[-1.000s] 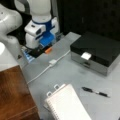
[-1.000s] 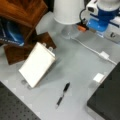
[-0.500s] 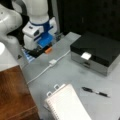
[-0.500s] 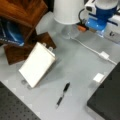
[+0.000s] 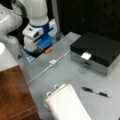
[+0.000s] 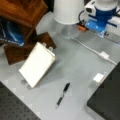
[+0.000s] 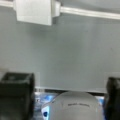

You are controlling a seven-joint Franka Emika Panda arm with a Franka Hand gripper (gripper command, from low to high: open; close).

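My gripper (image 7: 65,96) is open, its two dark fingers (image 7: 16,92) standing wide apart just above the grey table. Between them, at the wrist view's bottom, sits a pale rounded object (image 7: 72,105) with small dark print and something blue under it. Ahead of the fingers a white cable (image 7: 87,12) with a white connector block (image 7: 35,11) crosses the table. In both front views the blue and white hand (image 5: 40,41) (image 6: 100,21) hangs low at the table's back edge. A small orange piece (image 5: 48,50) (image 6: 81,28) lies right beside it.
The cable's block (image 5: 52,61) (image 6: 104,55) lies mid-table. A black box (image 5: 100,50) (image 6: 107,100) with a drawer carries a white note (image 5: 86,55). A notepad (image 5: 67,105) (image 6: 37,63), a pen (image 5: 96,92) (image 6: 63,94), wooden furniture (image 5: 12,95) (image 6: 22,12) and a blue book (image 6: 10,32) surround the grey table.
The hand has shifted only slightly near the orange piece. Nothing on the table has moved.
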